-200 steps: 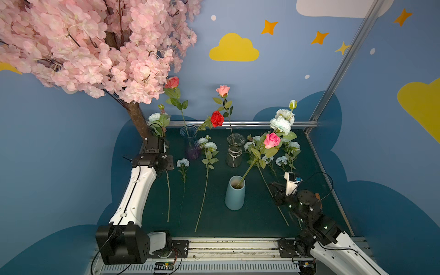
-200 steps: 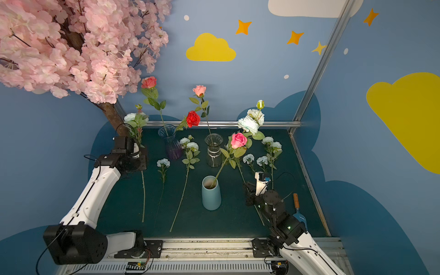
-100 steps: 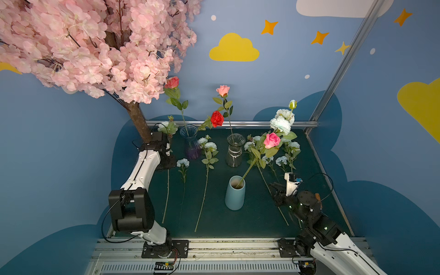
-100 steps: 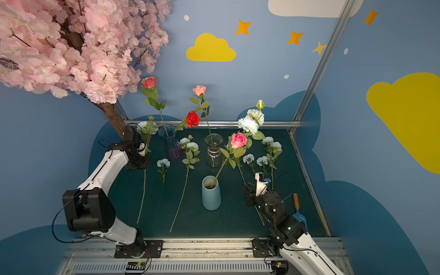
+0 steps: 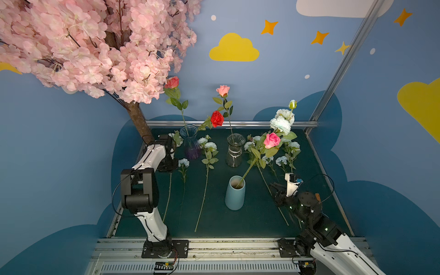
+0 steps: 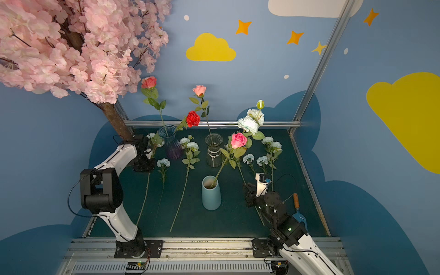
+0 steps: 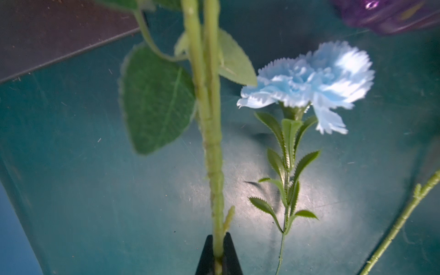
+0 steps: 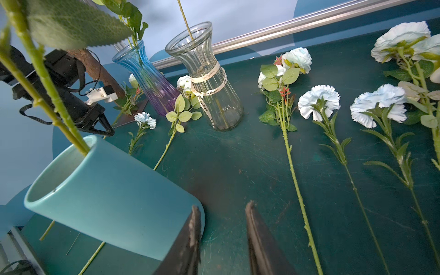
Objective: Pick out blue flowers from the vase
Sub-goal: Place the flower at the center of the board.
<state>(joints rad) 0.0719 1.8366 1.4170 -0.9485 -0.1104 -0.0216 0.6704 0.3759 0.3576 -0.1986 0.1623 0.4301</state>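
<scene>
Green stem (image 7: 212, 166) of blue flower clamped between left jaws; right jaws apart, empty.

No legible text, label, brand or number is found in any view. Small dark script is printed along the cream ribbon (image 8: 207, 81) tied around the clear glass vase (image 8: 204, 71), but the lettering is too small to be read.
</scene>
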